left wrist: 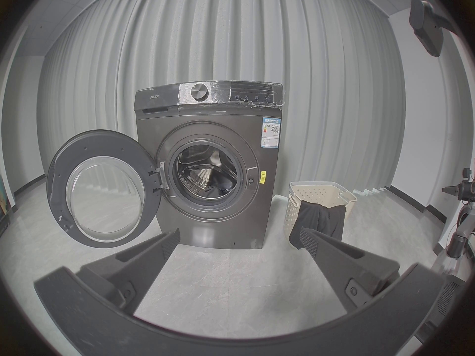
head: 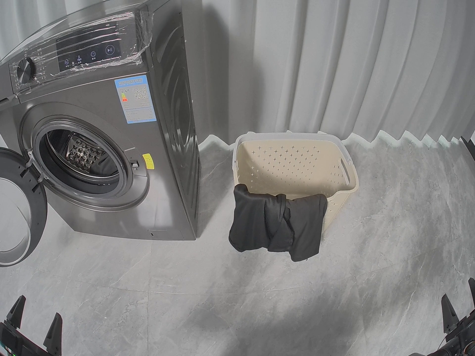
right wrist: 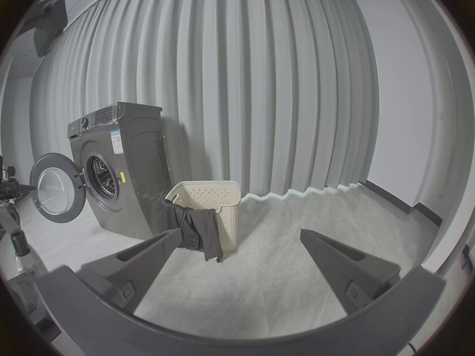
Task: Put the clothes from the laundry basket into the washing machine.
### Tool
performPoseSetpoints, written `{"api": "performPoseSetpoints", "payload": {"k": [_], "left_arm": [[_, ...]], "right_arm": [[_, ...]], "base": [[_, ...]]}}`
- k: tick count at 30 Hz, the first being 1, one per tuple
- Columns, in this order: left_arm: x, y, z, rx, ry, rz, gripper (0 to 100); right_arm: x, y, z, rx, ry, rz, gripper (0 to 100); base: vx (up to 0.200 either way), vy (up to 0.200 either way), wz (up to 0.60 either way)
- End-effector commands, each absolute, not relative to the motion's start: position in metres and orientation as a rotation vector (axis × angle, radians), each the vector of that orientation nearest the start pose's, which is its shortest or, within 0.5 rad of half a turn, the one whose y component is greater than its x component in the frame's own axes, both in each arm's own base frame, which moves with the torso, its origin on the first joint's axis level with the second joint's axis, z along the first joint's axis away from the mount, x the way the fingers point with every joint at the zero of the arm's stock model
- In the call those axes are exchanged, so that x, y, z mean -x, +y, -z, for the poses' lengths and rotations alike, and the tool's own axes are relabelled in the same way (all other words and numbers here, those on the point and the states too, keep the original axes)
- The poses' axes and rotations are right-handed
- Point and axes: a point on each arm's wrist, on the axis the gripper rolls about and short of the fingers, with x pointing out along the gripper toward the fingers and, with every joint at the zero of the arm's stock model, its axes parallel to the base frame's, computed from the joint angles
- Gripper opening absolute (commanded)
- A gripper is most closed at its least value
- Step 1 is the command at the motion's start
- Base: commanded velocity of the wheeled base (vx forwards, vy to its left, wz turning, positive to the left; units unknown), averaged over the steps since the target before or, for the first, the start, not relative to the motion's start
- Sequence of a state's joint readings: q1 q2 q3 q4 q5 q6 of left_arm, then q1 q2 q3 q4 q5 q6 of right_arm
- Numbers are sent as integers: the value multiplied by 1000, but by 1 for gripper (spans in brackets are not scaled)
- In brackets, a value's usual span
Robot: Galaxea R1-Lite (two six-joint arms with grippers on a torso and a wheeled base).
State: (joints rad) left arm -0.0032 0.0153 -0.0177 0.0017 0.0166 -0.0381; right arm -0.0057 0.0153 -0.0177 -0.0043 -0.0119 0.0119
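Evidently the job isn't finished. At the head view's upper left stands the washing machine [head: 99, 124], its door [head: 15, 208] swung wide at the left edge. Something dark lies low in the drum [head: 96, 166], maybe clothing already loaded, though I can't be sure. Right of centre sits the laundry basket [head: 292, 137], a black garment [head: 277, 221] draped over its near rim and hanging outside. In the bottom corners, the left gripper [head: 38, 310] and right gripper [head: 458, 292] gape wide, holding nothing, well apart from the cloth.
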Motion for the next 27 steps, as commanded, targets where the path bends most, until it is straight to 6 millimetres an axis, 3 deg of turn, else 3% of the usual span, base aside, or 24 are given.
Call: {"api": "performPoseSetpoints", "payload": {"k": [1, 2, 3, 5, 13, 14, 18, 27], "left_arm": [[23, 0, -76, 38, 1, -14, 100], [23, 0, -76, 38, 1, -14, 100], [23, 0, -76, 37, 1, -14, 100], [23, 0, -76, 34, 1, -14, 100], [23, 0, -76, 35, 0, -14, 100], [23, 0, -76, 35, 0, -14, 100], [23, 0, -76, 35, 0, -14, 100], [23, 0, -76, 34, 0, -14, 100]], "right_arm": [[32, 0, -106, -13, -146, 14, 100], [33, 0, -109, -14, -155, 14, 100], [40, 0, -140, -28, -218, -6, 100], [27, 0, -149, -57, -103, -55, 100], [-36, 6, -158, -102, 268, -168, 100], [-38, 6, -159, -102, 272, -168, 100], [-73, 13, -166, -102, 371, -240, 100], [-123, 24, -147, -150, 562, -320, 100]], "base": [[200, 0, 0], [0, 0, 0], [0, 0, 0], [0, 0, 0], [0, 0, 0], [0, -200, 0], [0, -200, 0], [0, -156, 0]]}}
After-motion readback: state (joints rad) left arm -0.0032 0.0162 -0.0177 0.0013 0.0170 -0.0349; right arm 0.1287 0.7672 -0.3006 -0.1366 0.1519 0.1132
